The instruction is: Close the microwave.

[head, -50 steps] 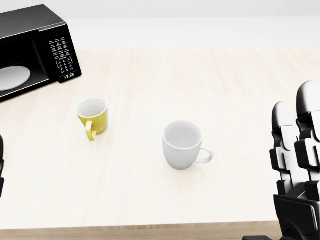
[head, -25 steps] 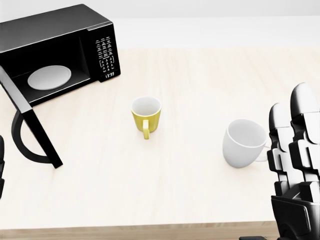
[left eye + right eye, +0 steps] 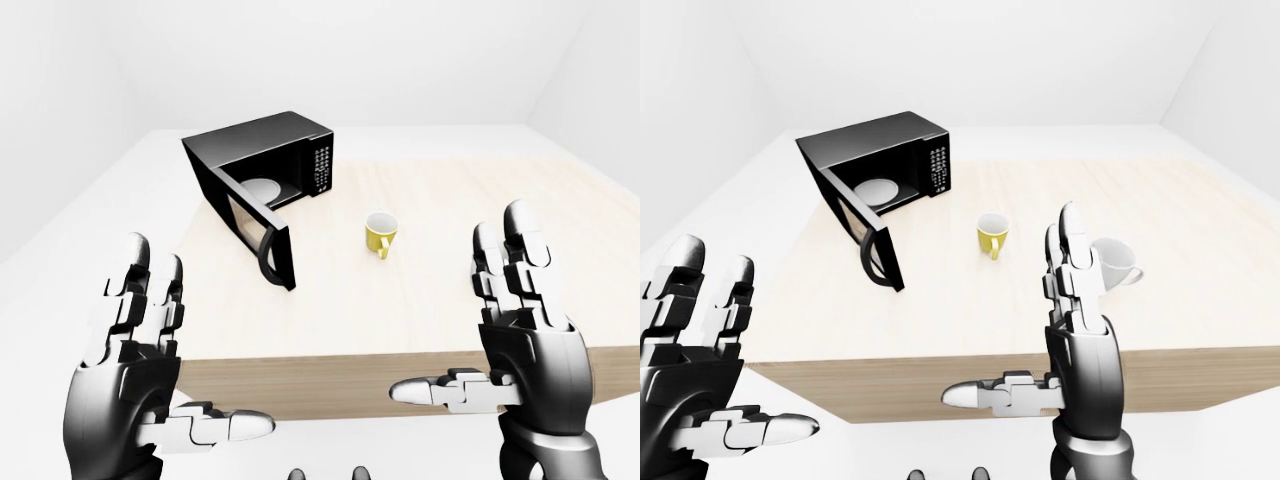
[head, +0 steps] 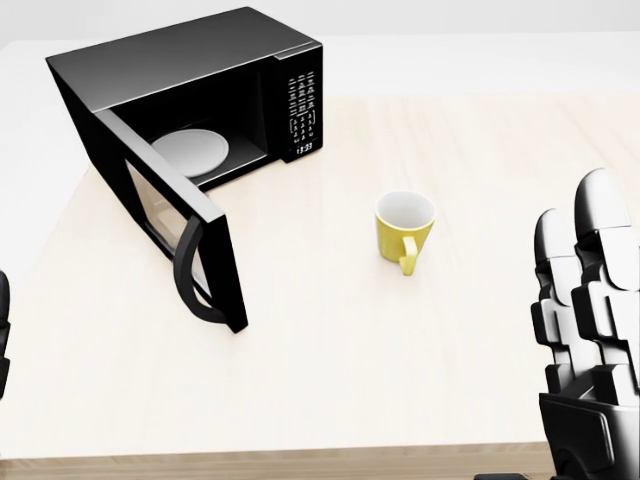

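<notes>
The microwave (image 4: 190,110) sits at the bench's (image 4: 330,380) far-left corner in the head view, its keypad on the right of its face; its door (image 4: 180,235) stands swung wide, hinged on the left and jutting toward the near edge, so the cavity and its glass plate (image 4: 195,150) lie exposed; the curved handle (image 4: 192,272) is at the door's free end, nearest the robot. A yellow cup (image 4: 405,226) stands upright near the bench's middle, to the right of the door and apart from it; a white cup (image 3: 1118,265) shows only in the right-eye view, toward the right edge, partly behind the right hand.

Neither hand touches anything. The left hand (image 3: 135,365) and right hand (image 3: 525,335) hover short of the near edge, fingers spread and upright, thumbs pointing inward, holding nothing; this looks like a ready posture rather than a reach. The door is not yet closed; the likely move is for the left hand to get to the door's outer face and push it round toward the cavity; the yellow cup seems clear of that swing.
</notes>
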